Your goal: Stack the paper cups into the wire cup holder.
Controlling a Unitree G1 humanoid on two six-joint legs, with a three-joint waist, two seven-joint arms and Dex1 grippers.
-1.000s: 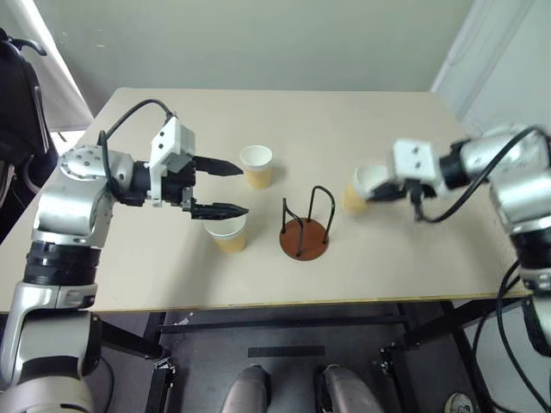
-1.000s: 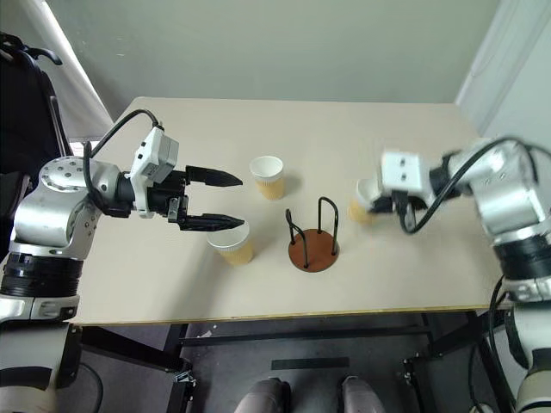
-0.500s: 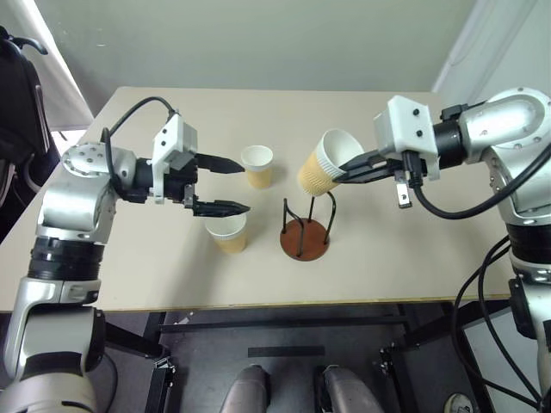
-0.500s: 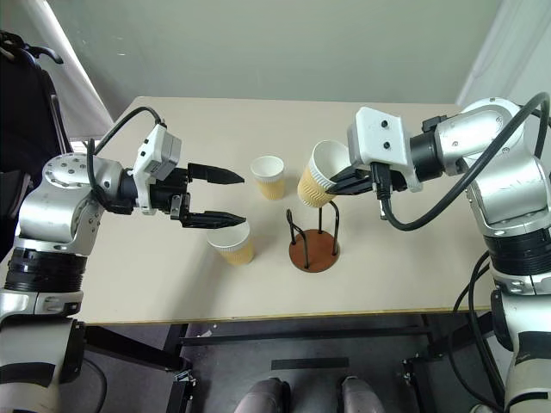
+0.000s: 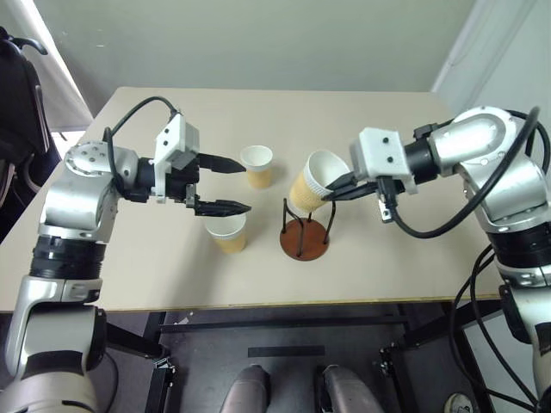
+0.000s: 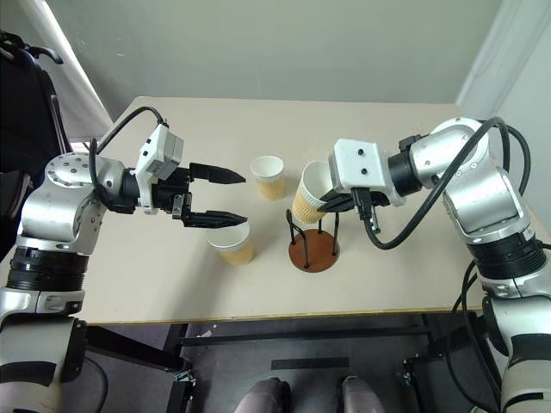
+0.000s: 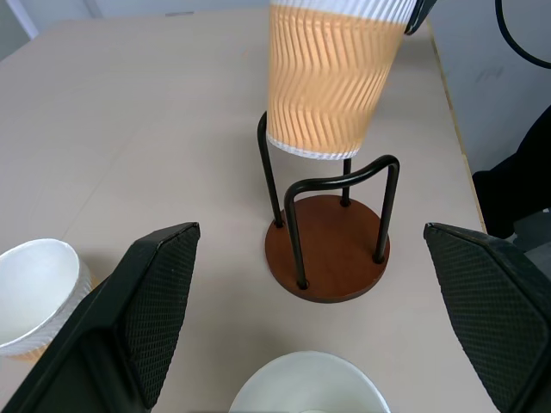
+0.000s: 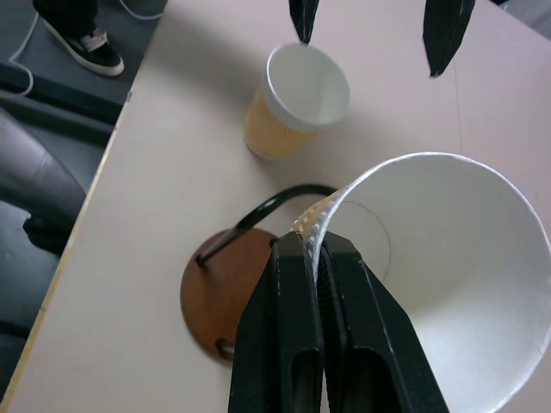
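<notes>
The right gripper pinched a paper cup's rim, hanging it just above the wire cup holder for insertion; the left gripper waited, fingers spread, over another cup.

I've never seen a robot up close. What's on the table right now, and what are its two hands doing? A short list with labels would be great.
Table: beige table
Holder: wire cup holder, empty, near the table's middle
Held cup: paper cup, pinched at its rim by the right hand, tilted, in the air just above the holder's wires
Standing cups: far cup and near cup, both upright to the holder's left
Left hand: left hand, open, holding nothing, hovering over the near cup
Cups in holder: none yet
</notes>
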